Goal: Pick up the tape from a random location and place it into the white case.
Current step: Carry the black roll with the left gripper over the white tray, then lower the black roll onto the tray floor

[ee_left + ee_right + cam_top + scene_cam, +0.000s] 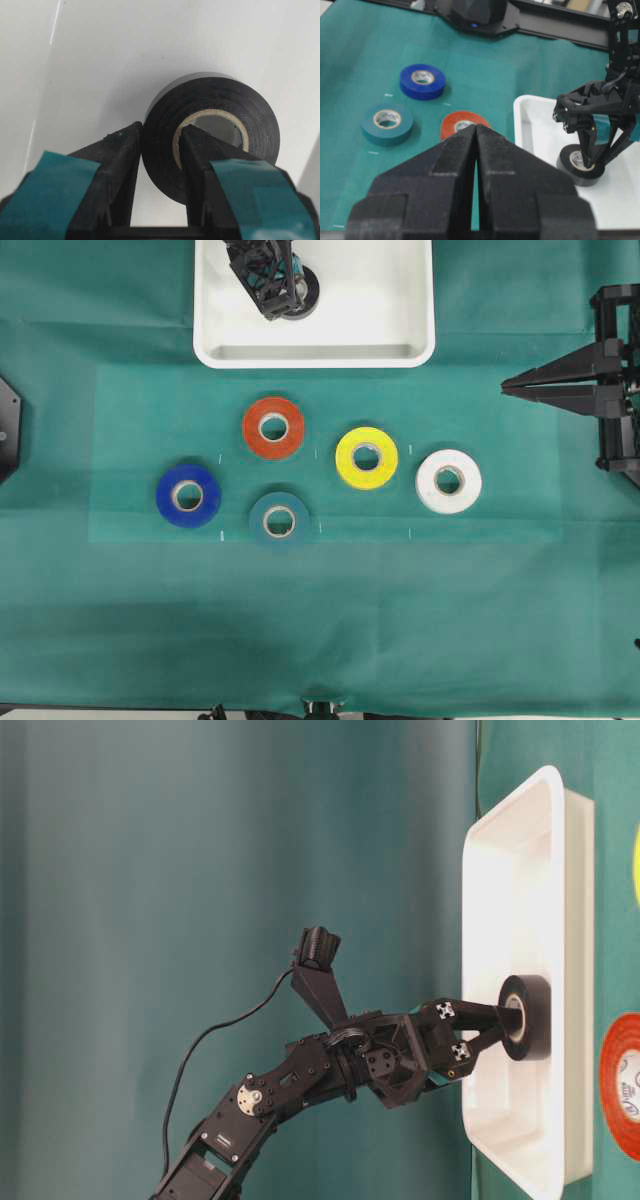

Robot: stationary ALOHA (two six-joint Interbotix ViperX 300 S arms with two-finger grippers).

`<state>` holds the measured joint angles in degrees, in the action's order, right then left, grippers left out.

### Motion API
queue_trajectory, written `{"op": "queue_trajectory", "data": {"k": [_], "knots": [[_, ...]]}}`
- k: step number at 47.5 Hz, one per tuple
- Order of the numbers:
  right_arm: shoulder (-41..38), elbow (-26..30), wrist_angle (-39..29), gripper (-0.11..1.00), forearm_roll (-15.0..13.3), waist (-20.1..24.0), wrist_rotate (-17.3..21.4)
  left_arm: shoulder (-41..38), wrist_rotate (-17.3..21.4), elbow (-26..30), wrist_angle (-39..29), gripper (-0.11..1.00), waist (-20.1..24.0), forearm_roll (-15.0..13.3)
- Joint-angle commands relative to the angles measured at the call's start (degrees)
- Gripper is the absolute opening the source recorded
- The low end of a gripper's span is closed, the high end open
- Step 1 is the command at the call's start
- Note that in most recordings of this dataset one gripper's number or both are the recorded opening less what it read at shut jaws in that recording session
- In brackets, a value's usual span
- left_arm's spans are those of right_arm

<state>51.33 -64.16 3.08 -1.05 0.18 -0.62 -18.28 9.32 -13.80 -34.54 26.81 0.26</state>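
Green cloth bears five loose rolls (279,516); left pincer (161,145) grasps the tape (220,100) inside the white case (400,345).

Overhead view looks even and bright to me, soft light from above, short faint shadows beside the rolls. The white case (420,335) is near blown out, its floor showing little detail. Table-level view is rotated sideways; the case (520,840) glares there too, backdrop dim and smooth. Left wrist view: the tape (220,125) reads sharp, a soft shadow under it, the taped fingers at the bottom edge blurred. Right wrist view: near fingers soft and dark, cloth behind them sharp.
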Motion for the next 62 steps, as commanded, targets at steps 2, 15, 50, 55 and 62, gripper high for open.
{"op": "queue_trajectory", "data": {"k": [2,15,50,55,62], "knots": [[-0.3,1.4,0.4,0.00,-0.1,0.0,-0.2,1.1,0.0,1.0,0.2,0.20,0.0,-0.1],[-0.3,1.4,0.4,0.00,-0.1,0.0,-0.1,1.1,-0.1,1.1,-1.0,0.20,-0.8,-0.2],[-0.4,1.5,0.4,0.00,-0.1,0.0,-0.1,5.9,-0.2,1.0,-3.6,0.86,-1.4,-0.3],[-0.4,1.6,0.4,0.00,-0.1,0.0,-0.1,7.6,-0.2,1.0,-4.7,0.86,-1.4,-0.3],[-0.4,1.5,0.4,0.00,-0.1,0.0,-0.1,10.3,-0.2,1.1,-7.6,0.86,-1.6,-0.3]]}}
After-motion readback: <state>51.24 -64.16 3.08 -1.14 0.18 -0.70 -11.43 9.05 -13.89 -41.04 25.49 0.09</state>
